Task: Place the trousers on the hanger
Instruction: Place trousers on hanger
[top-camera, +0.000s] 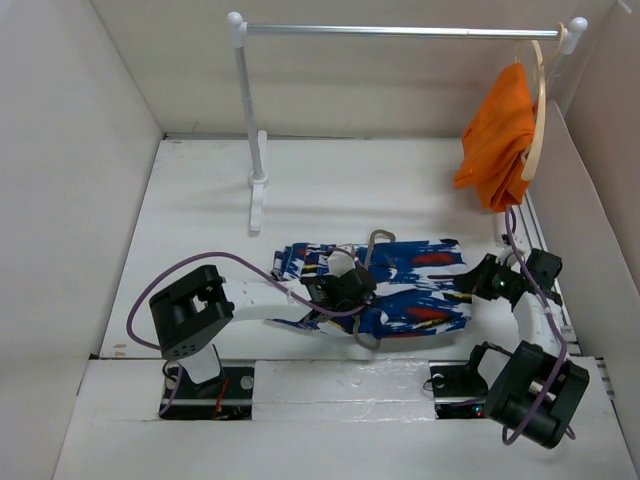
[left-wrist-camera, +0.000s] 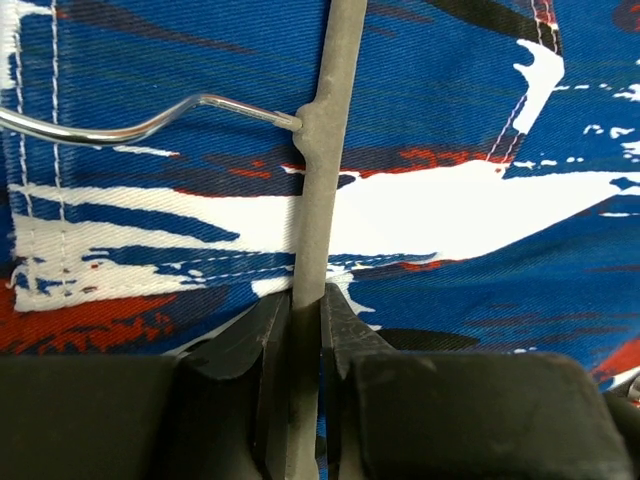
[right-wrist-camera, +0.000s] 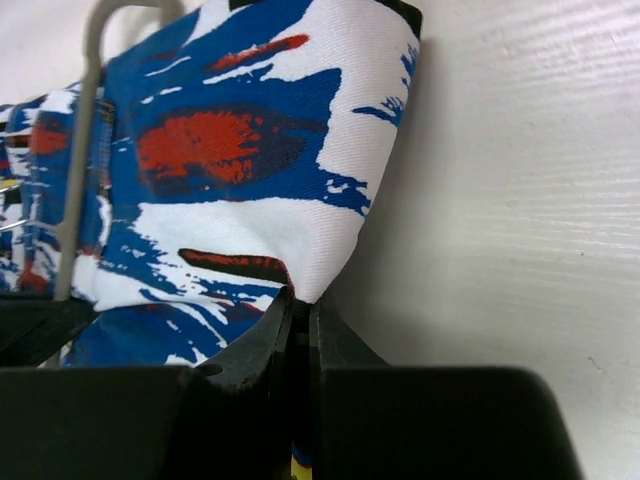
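- Now the trousers (top-camera: 400, 285) lie on the table (top-camera: 200, 200), with the hanger (left-wrist-camera: 320, 150) on top.
- The left tool (left-wrist-camera: 303, 305) is shut tight on the hanger's grey bar.
- The right tool (right-wrist-camera: 300, 300) pinches the trousers' edge.

Open counter (top-camera: 200, 200) at left and far centre; right side crowded.

Free lane along the far side, under the rack bar (top-camera: 400, 31), between rack post (top-camera: 243, 110) and orange garment (top-camera: 497, 135). The rack foot (top-camera: 258, 200) juts onto the counter at far left. Trousers (top-camera: 420, 285) cover the centre, wire hanger (top-camera: 377, 238) lying on them. Left arm (top-camera: 255, 298) reaches in from near left, its purple cable (top-camera: 190, 265) looped above. Right arm (top-camera: 537, 322) fills the strip between trousers and right wall (top-camera: 595, 200), with the orange garment hanging low just beyond it. The strip by the left wall (top-camera: 70, 200) is open.
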